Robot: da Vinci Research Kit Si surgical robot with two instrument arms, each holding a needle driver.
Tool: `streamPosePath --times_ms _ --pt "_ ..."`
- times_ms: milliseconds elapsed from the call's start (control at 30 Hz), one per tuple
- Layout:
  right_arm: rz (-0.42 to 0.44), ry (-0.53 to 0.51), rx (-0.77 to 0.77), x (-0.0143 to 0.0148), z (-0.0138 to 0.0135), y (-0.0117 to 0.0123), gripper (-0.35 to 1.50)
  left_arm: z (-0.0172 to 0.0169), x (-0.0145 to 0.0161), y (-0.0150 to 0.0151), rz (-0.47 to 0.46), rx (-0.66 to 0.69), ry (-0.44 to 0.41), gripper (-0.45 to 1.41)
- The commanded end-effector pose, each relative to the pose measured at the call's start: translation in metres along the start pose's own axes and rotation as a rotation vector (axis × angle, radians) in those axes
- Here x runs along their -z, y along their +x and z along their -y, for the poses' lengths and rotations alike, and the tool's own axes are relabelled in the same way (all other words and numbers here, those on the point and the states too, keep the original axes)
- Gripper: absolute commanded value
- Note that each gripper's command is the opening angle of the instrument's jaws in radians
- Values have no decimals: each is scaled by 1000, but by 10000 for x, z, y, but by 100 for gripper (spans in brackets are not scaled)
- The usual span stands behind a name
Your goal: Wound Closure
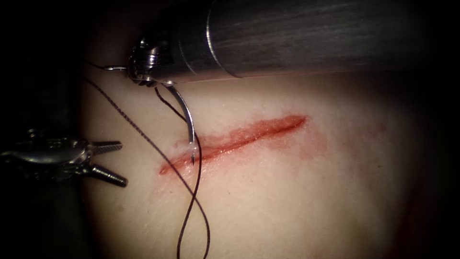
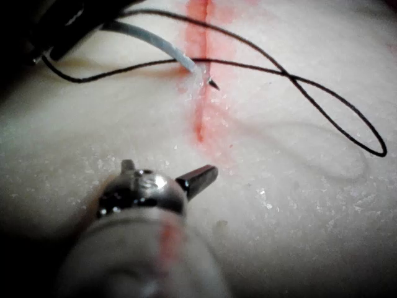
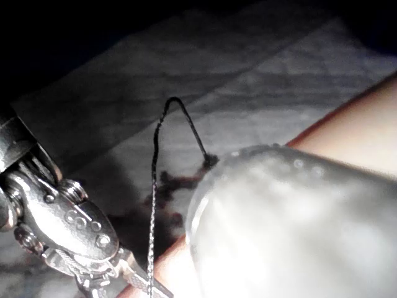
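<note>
Right tool (image 1: 143, 67) pinches the needle (image 1: 187, 117) near its thread end, its tip out through the tissue (image 1: 297, 192) at the cut (image 1: 239, 139), left tool (image 1: 108, 163) spread and empty; no stitch is visible yet.

Needle (image 1: 187, 115) tip out through the tissue (image 1: 297, 192).

Endoscope view: light falls centrally on the tissue (image 1: 287, 192); edges fall off to heavy black vignette. Glare on the right end effector (image 1: 143, 67) and needle (image 1: 187, 115). Left wrist view: the near shaft (image 2: 142, 261) is blurred, the thread (image 2: 322, 99) sharp. Right wrist view: dim background, overexposed blurred shaft (image 3: 291, 230).
</note>
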Motion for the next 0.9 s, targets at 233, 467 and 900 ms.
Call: streamPosePath --times_ms 233,467,900 --pt "-409 117 -259 -12 -5 -63 -35 0 -7 -3 0 0 -1 69" --pt "-760 291 -489 -16 -4 -88 -35 0 -7 -3 0 6 0 66" --pt "-1200 398 -620 -15 0 -85 -35 -1 -8 -1 -18 33 -15 56"
